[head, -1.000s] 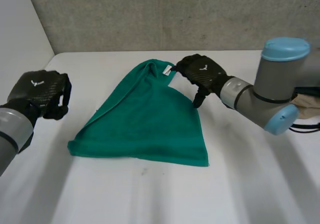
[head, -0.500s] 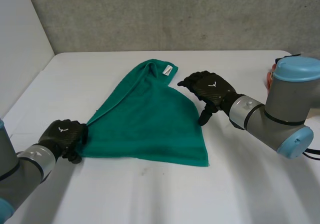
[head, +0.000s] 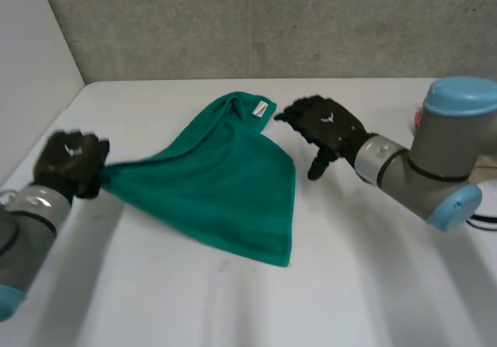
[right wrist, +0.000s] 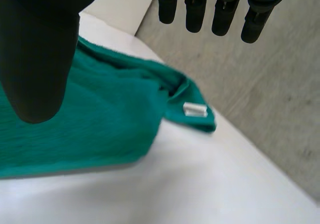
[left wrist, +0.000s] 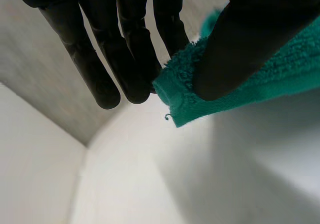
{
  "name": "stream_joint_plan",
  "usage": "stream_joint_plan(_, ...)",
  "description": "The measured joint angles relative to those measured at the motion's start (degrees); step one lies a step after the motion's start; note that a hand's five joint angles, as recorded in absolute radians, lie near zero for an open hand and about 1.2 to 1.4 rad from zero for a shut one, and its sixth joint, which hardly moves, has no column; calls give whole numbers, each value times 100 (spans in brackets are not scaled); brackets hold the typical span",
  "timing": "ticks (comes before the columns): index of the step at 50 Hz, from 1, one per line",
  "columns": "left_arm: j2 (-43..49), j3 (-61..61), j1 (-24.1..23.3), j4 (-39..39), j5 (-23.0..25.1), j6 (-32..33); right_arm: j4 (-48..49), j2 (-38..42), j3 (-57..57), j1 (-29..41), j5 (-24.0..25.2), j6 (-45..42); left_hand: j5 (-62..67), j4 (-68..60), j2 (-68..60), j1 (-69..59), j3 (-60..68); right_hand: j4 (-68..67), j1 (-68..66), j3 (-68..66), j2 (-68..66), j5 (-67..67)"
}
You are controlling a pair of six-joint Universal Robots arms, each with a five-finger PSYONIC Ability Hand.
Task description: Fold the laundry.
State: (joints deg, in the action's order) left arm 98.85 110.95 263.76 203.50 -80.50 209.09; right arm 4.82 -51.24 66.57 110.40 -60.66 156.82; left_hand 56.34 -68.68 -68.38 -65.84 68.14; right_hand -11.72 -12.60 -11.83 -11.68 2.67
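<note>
While your left hand (head: pixel 70 159) pinches the left corner of the green towel (head: pixel 225 184) between thumb and fingers, treat that pinch as the anchor of the fold. The left wrist view shows only a little of the hem caught there. I judge the hold shallow, so move slowly and without jerks, or the corner may slip free.

From that corner the cloth runs raised and fairly taut, then slopes down to lie on the desk (head: pixel 365 277) near its middle. The far corner is bunched, with its white label (head: pixel 263 109) facing up. Your right hand (head: pixel 324 126) hovers just beside that labelled corner, fingers relaxed and holding nothing, apparently clear of the cloth.

Before you carry the left corner anywhere, bring the right hand down onto the labelled corner to pin it; otherwise the whole towel will likely drag along. Then sweep the left corner low across the cloth toward the right edge, match the hems, and set it down flat. The bunching at the far corner probably needs smoothing, or it will be trapped inside the fold.
</note>
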Motion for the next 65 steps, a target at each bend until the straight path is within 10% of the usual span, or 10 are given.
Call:
stream_joint_plan(24,-3755,-104,-1062,-2151,1249,-496,986,2386,-3332,1453,257,-388,0,-4,-12,0,10,-51,-29,-48,-52,28)
stream_joint_plan(36,-4233,144,-1113,-2493,1171,-572,931,2771,-3307,1733,257,-222,0,-4,-12,0,10,-3667,-3565,-3651,-3681,3550)
stream_joint_plan(44,-4289,188,-669,-2474,1286,-649,565,2561,-3077,1354,183,-396,0,-5,-12,0,10,-788,-679,-795,-798,595)
stream_joint_plan(65,-4243,-282,-626,-2368,1420,-1097,452,2188,-2616,1233,-129,290,0,-5,-12,0,11,-975,-907,-983,-739,999)
